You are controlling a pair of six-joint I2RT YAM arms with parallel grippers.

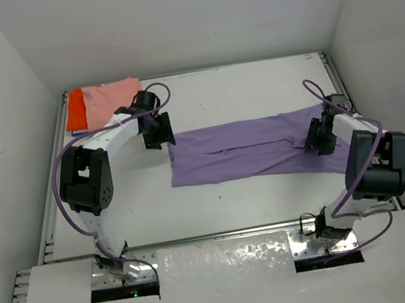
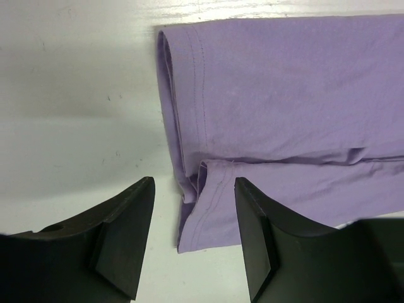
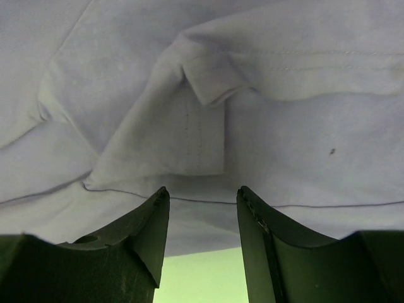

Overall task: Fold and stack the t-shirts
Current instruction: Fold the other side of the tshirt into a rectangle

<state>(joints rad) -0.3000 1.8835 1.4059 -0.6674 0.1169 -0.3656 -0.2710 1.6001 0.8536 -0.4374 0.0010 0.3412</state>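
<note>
Lavender shirt (image 1: pixel 248 148) lies folded, left jaws and right jaws released at its ends.

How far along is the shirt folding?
Done: pink shirt lies on orange shirt, far left corner. In hand: purple shirt, a long folded strip, left tool and right tool open at its ends. Left: folding it shorter, stacking it.

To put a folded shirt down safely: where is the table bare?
Free: the table strip right of the pink shirt and behind the purple shirt; also the near strip in front of it. Crowded: the far-left corner, and both purple shirt ends under the left gripper and right gripper.
</note>
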